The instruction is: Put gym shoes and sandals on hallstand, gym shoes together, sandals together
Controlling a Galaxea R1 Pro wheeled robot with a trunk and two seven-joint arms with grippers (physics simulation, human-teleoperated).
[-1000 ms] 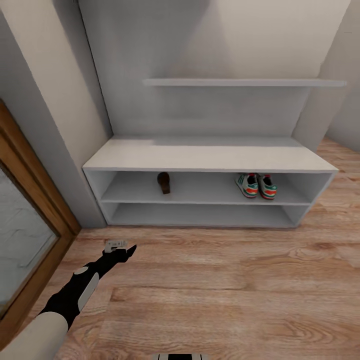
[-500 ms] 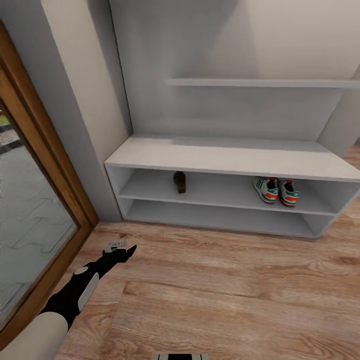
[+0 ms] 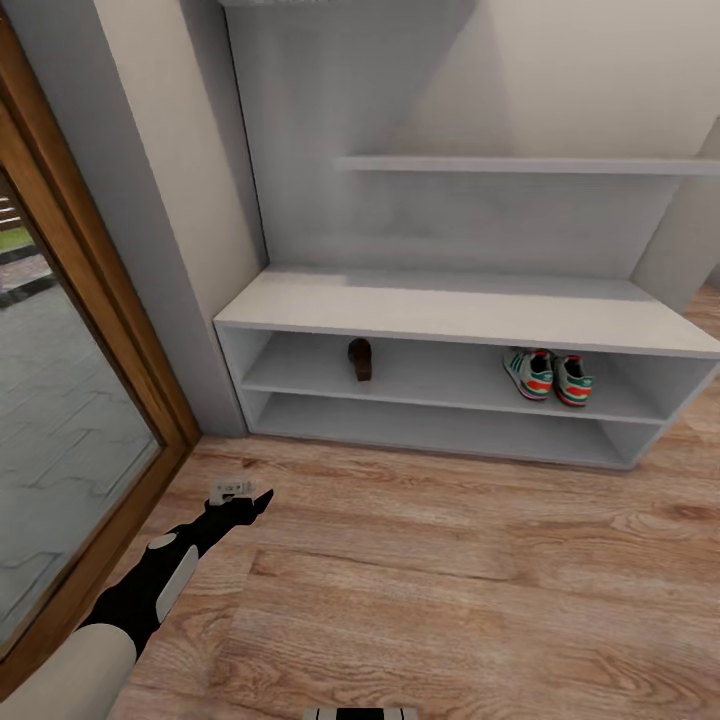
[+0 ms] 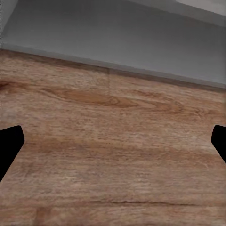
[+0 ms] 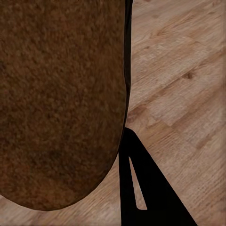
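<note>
While a dark brown leather sandal (image 5: 59,99) is clamped by the right gripper (image 5: 129,155) and the left gripper (image 4: 113,141) is held open and empty, its mate (image 3: 359,358) on the white two-shelf hallstand (image 3: 470,312) could be knocked over on insertion.

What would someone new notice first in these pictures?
The pair of white sneakers with green stripes and red-orange heels sits side by side toward the right of the low white rack's upper shelf, with one dark brown sandal alone further left. Close to the right wrist camera, a large brown sandal sole hangs above the wood-plank floor.
</note>
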